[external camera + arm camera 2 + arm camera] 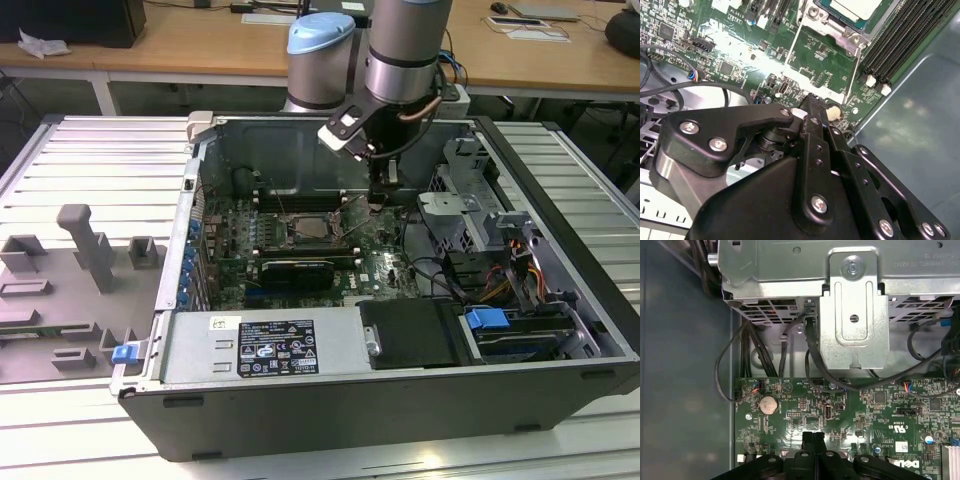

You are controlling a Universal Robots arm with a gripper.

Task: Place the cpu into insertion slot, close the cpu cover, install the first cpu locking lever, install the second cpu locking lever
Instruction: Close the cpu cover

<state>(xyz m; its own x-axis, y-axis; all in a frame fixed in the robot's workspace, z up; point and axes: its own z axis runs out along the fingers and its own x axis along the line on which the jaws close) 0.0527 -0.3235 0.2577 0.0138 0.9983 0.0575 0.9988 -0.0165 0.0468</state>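
Hand (813, 435) closed above board (865, 410); cpu (852, 7) flat in insertion slot (829, 26).

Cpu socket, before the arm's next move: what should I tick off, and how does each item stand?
1. cpu seated in the insertion slot: ok, its pale top lies inside.
2. cpu cover down: ok, the frame looks flat around the chip.
3. locking levers latched: not ok, both wires reach out past the socket.
4. gripper empty: ok, fingers shut with nothing seen between them.
5. Fingers clear of the levers: cannot tell; the tips sit over the board near the coin battery.
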